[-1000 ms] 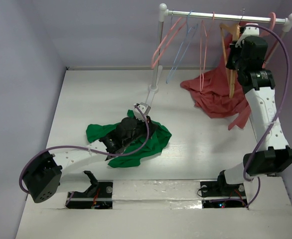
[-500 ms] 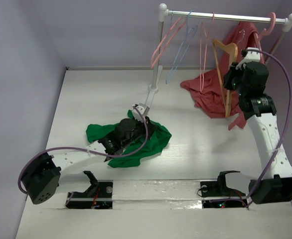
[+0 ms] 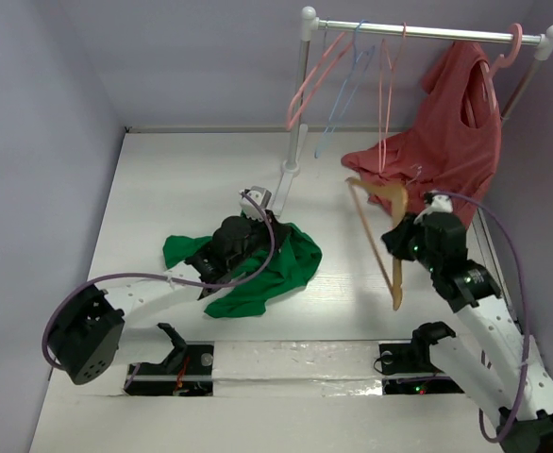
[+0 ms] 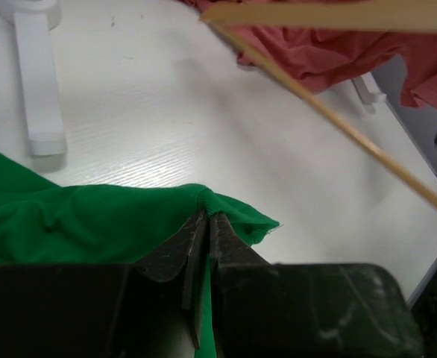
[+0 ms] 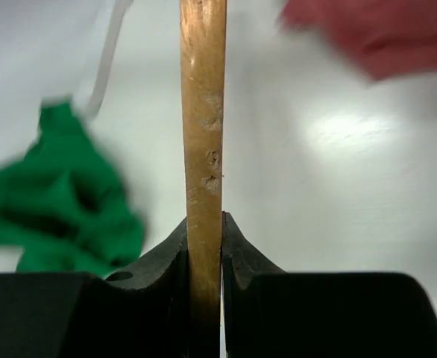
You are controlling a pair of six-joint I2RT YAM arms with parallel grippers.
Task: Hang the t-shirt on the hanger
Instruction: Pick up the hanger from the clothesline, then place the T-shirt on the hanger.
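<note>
The bright green t-shirt [image 3: 276, 269] lies crumpled on the white table left of centre. My left gripper [image 3: 258, 209] is shut on a ribbed edge of the t-shirt [image 4: 211, 200] at the heap's far side. My right gripper [image 3: 399, 236] is shut on the tan wooden hanger [image 3: 380, 231] and holds it in the air right of the shirt. One arm of the hanger stands pinched between the right fingers. The hanger also crosses the left wrist view [image 4: 330, 112]. The t-shirt shows blurred at the left of the right wrist view [image 5: 62, 194].
A white clothes rack [image 3: 427, 33] stands at the back, with thin pink hangers [image 3: 314, 75], a light-blue hanger [image 3: 347, 80] and a salmon-red garment [image 3: 446, 142] draped from it onto the table. The rack's foot [image 3: 286, 175] reaches forward near the shirt.
My right arm took the wooden hanger off the rack and carried it down and forward to beside the shirt. My left gripper shifted slightly toward the far side with the cloth.
</note>
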